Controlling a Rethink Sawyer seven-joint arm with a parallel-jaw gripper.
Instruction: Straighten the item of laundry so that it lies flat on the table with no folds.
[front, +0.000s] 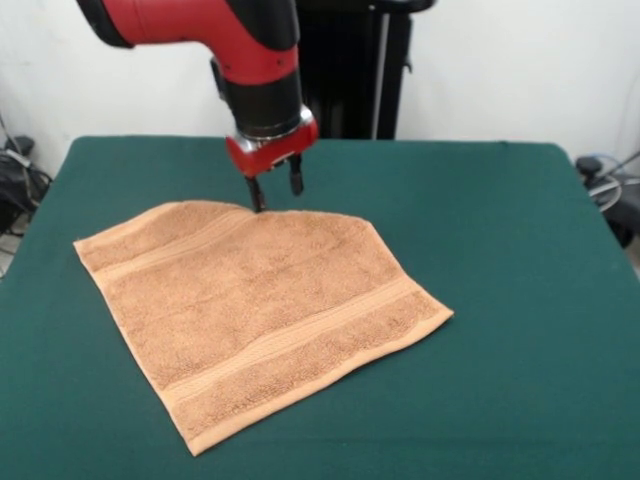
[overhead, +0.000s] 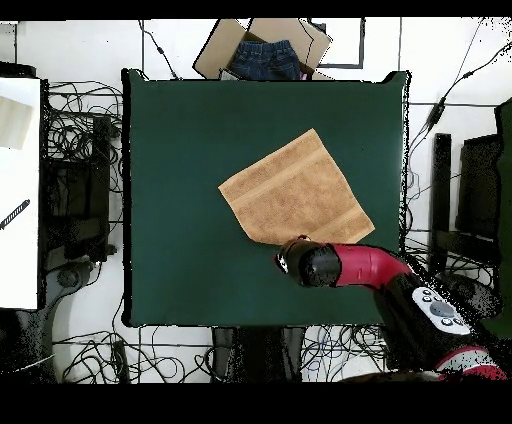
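Note:
The light orange-tan towel (front: 265, 305) lies spread on the dark green table (front: 500, 250), turned diagonally, with band stripes near two opposite edges. Its far right corner looks cut off or tucked, so that edge runs slanted. My gripper (front: 276, 190) hangs at the towel's far edge, fingers apart and holding nothing. One fingertip (front: 258, 203) touches the towel's edge and the other is over bare table. In the overhead view the towel (overhead: 297, 190) sits right of the table's (overhead: 180, 200) centre, and the arm's wrist (overhead: 305, 262) covers the gripper and a bit of the towel's edge.
The black pedestal (front: 350, 70) stands behind the table's far side. A cardboard box holding jeans (overhead: 268, 55) lies beyond the table's top edge in the overhead view. Cables (overhead: 85, 130) ring the table, and a white surface (overhead: 20, 190) is at the left.

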